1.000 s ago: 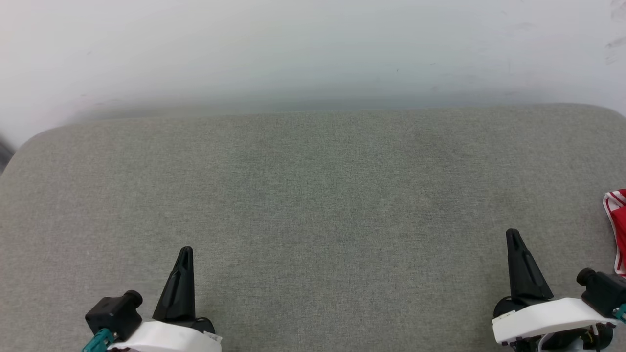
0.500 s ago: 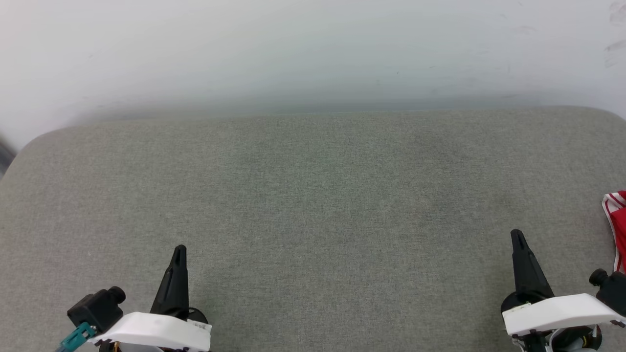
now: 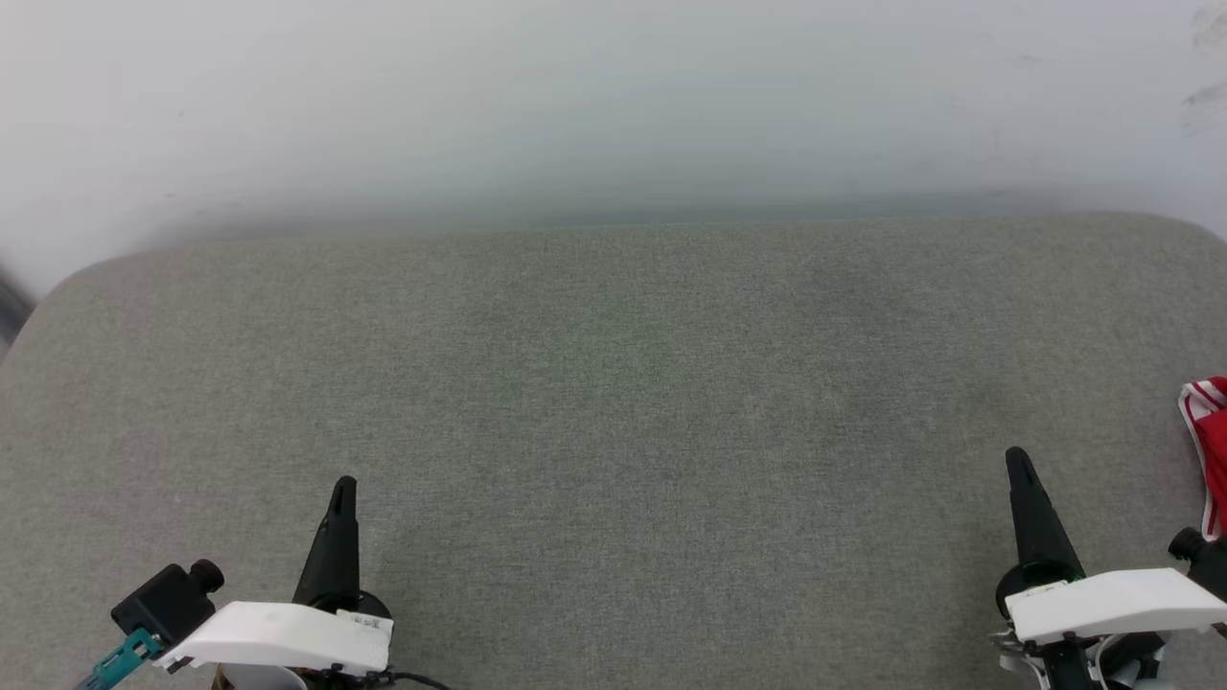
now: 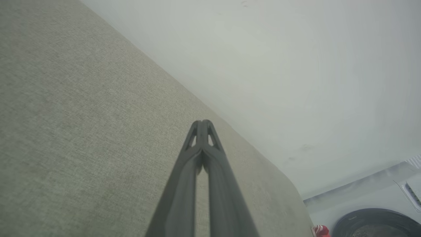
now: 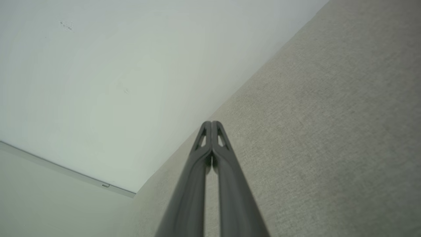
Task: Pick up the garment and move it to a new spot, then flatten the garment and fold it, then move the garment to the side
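A sliver of the garment (image 3: 1210, 450), red with white stripes, shows at the right edge of the head view on the grey cushioned surface (image 3: 613, 383); most of it lies outside that view. A small red-and-white bit of the garment (image 4: 320, 231) also peeks past the cushion's far corner in the left wrist view. My left gripper (image 3: 342, 486) is shut and empty at the lower left. My right gripper (image 3: 1016, 456) is shut and empty at the lower right, a short way left of the garment. In both wrist views the fingertips (image 4: 202, 123) (image 5: 211, 123) press together.
A white wall (image 3: 613, 96) rises behind the cushion's far edge. The cushion has rounded corners at the far left and far right. A dark round object (image 4: 378, 223) sits on the floor beyond the cushion's corner in the left wrist view.
Both arms have turned at the wrist and shifted slightly outward. The left gripper has turned edge-on. The view has shifted slightly.
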{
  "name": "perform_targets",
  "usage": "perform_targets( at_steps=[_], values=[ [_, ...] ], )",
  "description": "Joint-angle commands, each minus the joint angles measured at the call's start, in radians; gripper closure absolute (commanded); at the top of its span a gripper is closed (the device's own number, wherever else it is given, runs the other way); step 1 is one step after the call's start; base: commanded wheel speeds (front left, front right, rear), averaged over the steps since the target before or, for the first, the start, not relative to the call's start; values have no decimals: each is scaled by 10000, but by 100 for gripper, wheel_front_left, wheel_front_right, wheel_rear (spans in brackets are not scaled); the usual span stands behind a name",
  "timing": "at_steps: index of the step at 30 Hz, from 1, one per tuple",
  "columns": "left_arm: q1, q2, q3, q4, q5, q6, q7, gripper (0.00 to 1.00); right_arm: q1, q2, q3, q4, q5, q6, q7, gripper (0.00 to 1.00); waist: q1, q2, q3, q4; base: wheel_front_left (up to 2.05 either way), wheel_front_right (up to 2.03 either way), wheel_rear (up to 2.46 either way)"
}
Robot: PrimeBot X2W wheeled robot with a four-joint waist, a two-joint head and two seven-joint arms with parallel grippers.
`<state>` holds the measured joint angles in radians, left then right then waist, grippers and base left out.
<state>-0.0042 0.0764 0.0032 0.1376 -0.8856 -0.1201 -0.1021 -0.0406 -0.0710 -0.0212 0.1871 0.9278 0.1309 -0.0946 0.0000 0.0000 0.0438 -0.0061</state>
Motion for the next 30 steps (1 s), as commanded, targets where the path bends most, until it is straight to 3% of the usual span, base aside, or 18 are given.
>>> perform_targets(
  at_steps=[1, 30],
  values=[
    [-238, 45, 52, -35, -355, -37, 64, 100, -254, -96, -34, -72, 348, 0, 76, 100, 0, 0, -8, 1, 0, 0, 0],
    [-611, 54, 332, 443, -3570, -78, 840, 100, -473, -97, -263, 207, 3370, -1, 837, 100, 0, 0, -151, 23, 0, 0, 0]
  ],
)
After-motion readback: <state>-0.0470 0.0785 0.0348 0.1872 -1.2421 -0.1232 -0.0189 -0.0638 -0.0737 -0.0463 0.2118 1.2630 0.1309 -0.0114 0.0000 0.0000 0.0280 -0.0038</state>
